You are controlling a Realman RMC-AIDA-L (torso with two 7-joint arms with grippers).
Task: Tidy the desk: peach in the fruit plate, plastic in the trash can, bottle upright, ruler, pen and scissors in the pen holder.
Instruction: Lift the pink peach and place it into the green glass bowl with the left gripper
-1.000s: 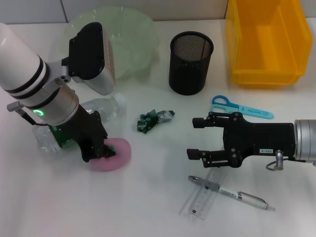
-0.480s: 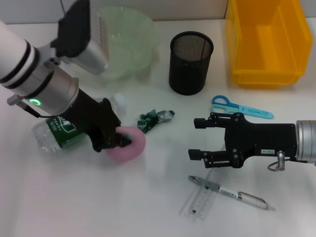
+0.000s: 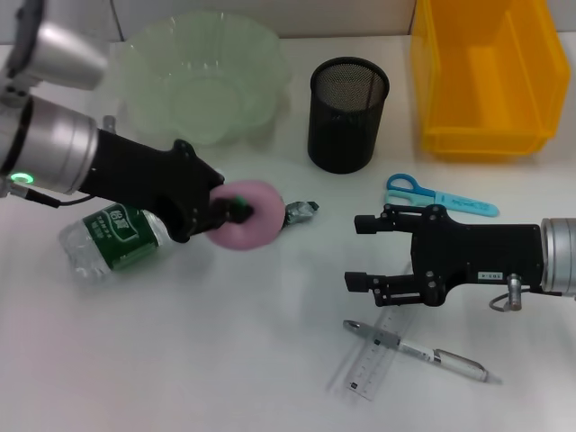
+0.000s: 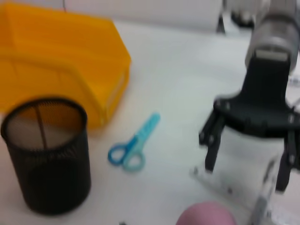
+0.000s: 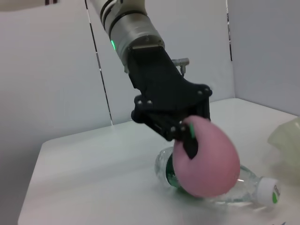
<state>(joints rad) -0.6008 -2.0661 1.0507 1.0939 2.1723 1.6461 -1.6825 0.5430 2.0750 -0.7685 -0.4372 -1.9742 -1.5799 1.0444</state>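
On the white worktop [image 3: 180, 360], the left gripper [image 3: 236, 212] at nine o'clock pinches the pink peach [image 3: 247, 216] in its fingers above the lying bottle [image 3: 112, 240], while the right gripper [image 3: 364, 252] at four o'clock hovers, fingers spread.

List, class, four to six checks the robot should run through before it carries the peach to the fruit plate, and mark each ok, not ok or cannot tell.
1. Left hand shut on the peach: ok.
2. Peach lifted off the table: ok, the right wrist view shows it above the bottle.
3. Fruit plate free to receive it: ok, nothing lies in it.
4. Way from peach to plate free of obstacles: ok.
5. Right hand out of the way: ok, open near the ruler.
6. Grip firm enough for the carry: cannot tell.
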